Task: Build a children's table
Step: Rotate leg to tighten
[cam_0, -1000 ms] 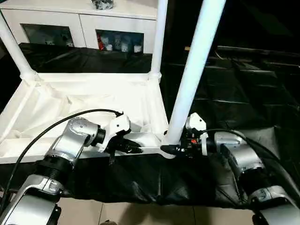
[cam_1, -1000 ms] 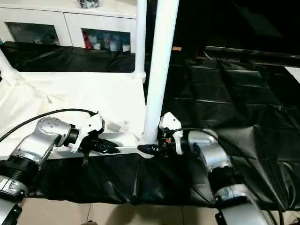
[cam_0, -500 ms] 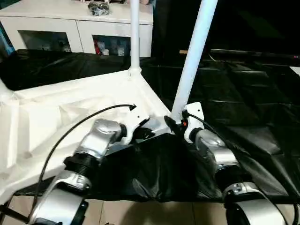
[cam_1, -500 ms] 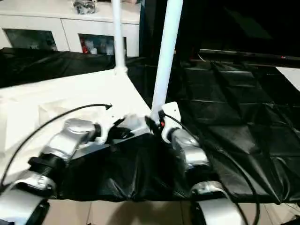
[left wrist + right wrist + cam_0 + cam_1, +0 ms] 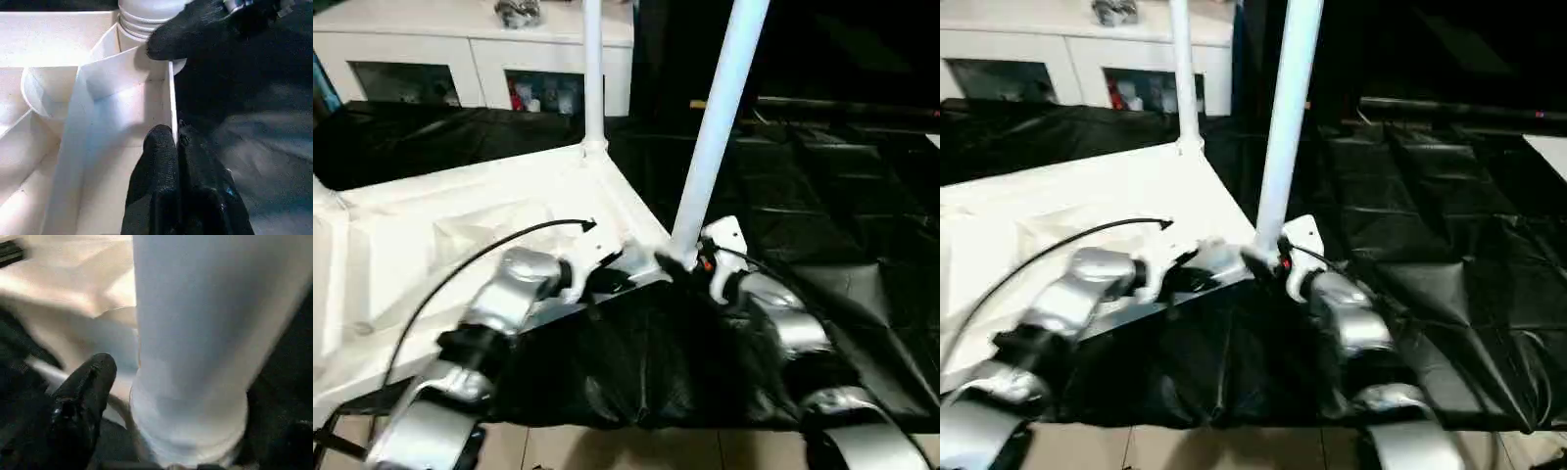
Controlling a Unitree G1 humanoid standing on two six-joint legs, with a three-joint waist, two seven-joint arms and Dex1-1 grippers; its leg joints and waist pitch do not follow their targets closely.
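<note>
The children's table lies upside down, its white ribbed top point(image 5: 460, 225) on a black sheet. One round leg point(image 5: 592, 78) stands in the far corner socket and another leg point(image 5: 717, 127) in the near corner socket. My left gripper point(image 5: 172, 134) is shut on the thin rim wall of the top, just beside that near socket. My right gripper point(image 5: 195, 401) straddles the base of the near leg point(image 5: 195, 323). It is open, with a finger point(image 5: 85, 391) on either side and a small gap to the tube.
A white cabinet point(image 5: 460, 69) with glass doors stands behind the table. The crinkled black sheet point(image 5: 822, 196) stretches away to the right. Pale floor point(image 5: 626, 455) shows at the near edge.
The table has swung, so it now appears at an angle. Both grippers stay at the near corner, left on the rim, right at the leg's base.
</note>
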